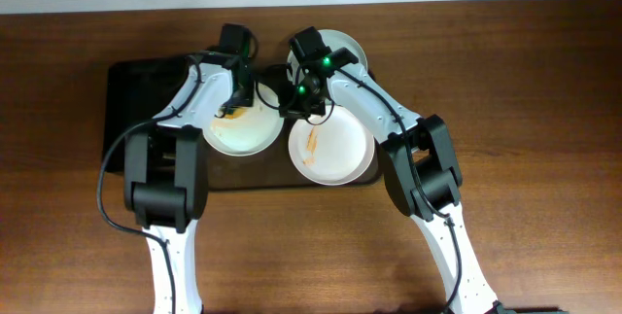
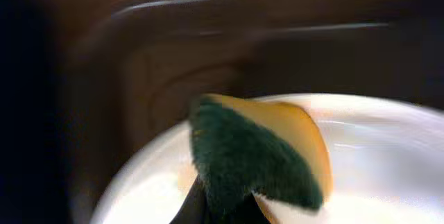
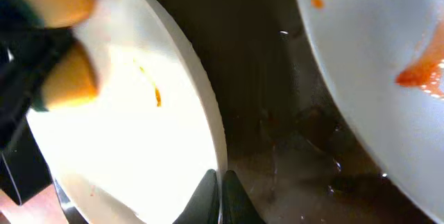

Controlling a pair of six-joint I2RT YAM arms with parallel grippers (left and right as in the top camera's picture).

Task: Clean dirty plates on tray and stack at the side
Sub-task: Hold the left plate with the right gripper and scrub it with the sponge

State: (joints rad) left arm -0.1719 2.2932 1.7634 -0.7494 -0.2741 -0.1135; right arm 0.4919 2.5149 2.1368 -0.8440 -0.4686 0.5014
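overhead, a dark brown glossy rectangular tray [image 1: 121, 110] on the brown wooden tabletop [image 1: 544, 90] carries round shallow white plates streaked with orange sauce: a left plate [image 1: 243, 139], a front right plate [image 1: 335, 154] and a back plate [image 1: 345, 44] at the tray's far edge. the left gripper [image 2: 220, 209] clamps a yellow sponge with a dark green scouring face [image 2: 257, 154] over the left plate. the right gripper [image 3: 218, 186], fingers drawn together, sits at that plate's rim; whether it pinches the rim is unclear.

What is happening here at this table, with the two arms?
The left gripper holds a sponge on one plate in the tray. The right gripper seems to pinch that plate's rim. A second plate shows an orange streak; a third plate lies farther back.
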